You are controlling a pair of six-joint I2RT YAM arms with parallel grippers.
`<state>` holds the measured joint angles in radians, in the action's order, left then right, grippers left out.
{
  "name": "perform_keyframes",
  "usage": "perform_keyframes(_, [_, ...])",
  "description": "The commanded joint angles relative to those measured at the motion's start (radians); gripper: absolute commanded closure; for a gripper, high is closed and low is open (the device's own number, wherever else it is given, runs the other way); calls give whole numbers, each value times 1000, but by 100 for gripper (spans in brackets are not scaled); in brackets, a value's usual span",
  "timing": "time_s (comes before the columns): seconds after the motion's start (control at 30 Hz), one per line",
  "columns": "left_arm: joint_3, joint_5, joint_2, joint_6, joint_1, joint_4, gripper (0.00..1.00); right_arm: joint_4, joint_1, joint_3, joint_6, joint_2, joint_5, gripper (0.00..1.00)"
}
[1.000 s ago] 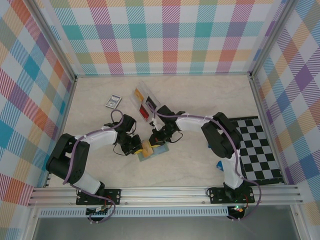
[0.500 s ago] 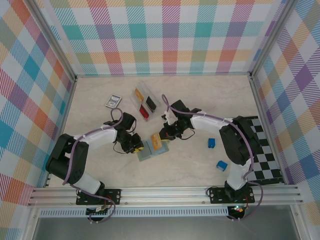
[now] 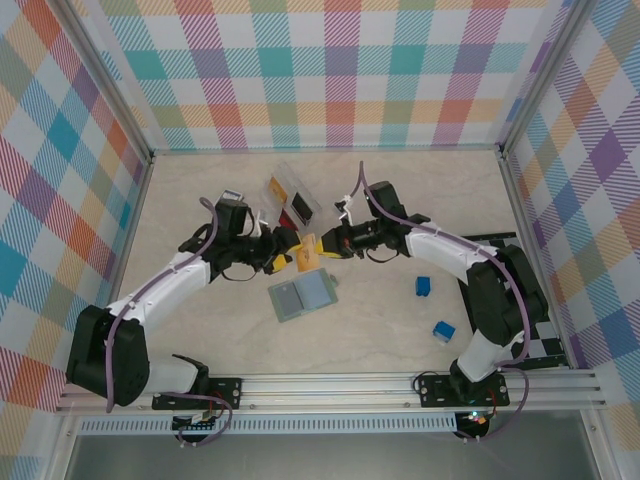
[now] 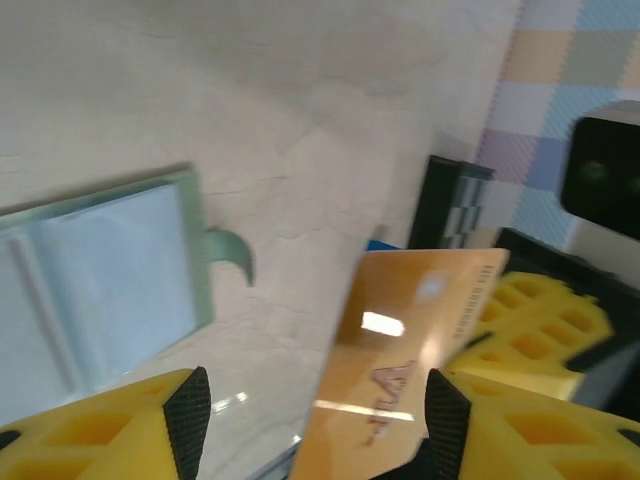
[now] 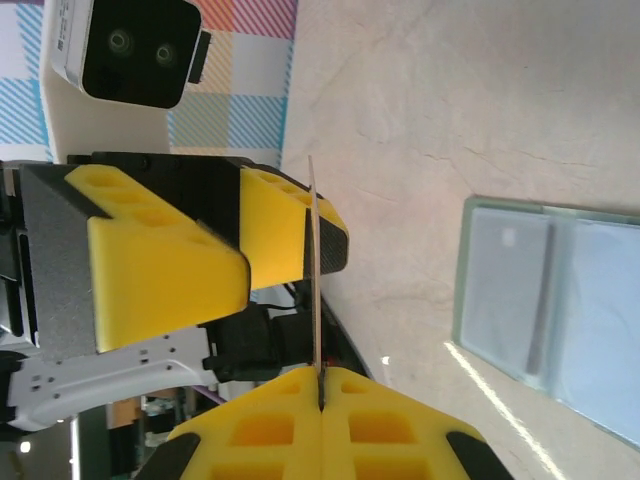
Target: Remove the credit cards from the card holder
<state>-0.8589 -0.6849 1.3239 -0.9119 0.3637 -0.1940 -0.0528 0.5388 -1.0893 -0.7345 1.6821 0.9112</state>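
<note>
The right fingers (image 5: 270, 430) are clenched on one long edge of a tan credit card (image 4: 420, 340), holding it upright in the air. The left fingers (image 4: 100, 430) stand released and wide apart around the card's other edge. Its face lies near or against one of them; which cannot be told.

The likely failure is a drop during this hand-over. The card is pinched along a narrow strip only, so if the right fingers let go before the left ones close, it would fall to the surface (image 3: 400, 200). If the left fingers close off-centre, they could twist it out of the grip, since glossy plastic slides easily on foam. A hard sideways push could also bend it.

The fingers are blocky yellow foam with open cells cut through them, soft enough to give. The card is thin, stiff and shiny, with rounded corners, a bright glint and faint print.

The card holder (image 3: 302, 295) lies open and flat below it, toward the middle of the near edge. It is soft, sage-green at the border and pale blue-grey inside, with flat pockets and a small curled tab. No card can be seen in it.

The surface is smooth and pale with marble-like veins. A clear compartment tray (image 3: 283, 172) sits toward the far edge, and small blue blocks (image 3: 422, 286) lie toward the right.
</note>
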Motion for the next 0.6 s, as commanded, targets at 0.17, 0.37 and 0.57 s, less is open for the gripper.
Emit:
perform_keyframes(0.17, [82, -145, -16, -147, -14, 296, 61, 164, -11, 28, -134, -16, 102, 100])
perform_keyframes(0.37, [116, -155, -32, -179, -34, 366, 93, 119, -14, 21, -115, -13, 80, 98])
perform_keyframes(0.57, [-25, 12, -35, 46, -64, -62, 100, -205, -14, -36, 44, -63, -162, 45])
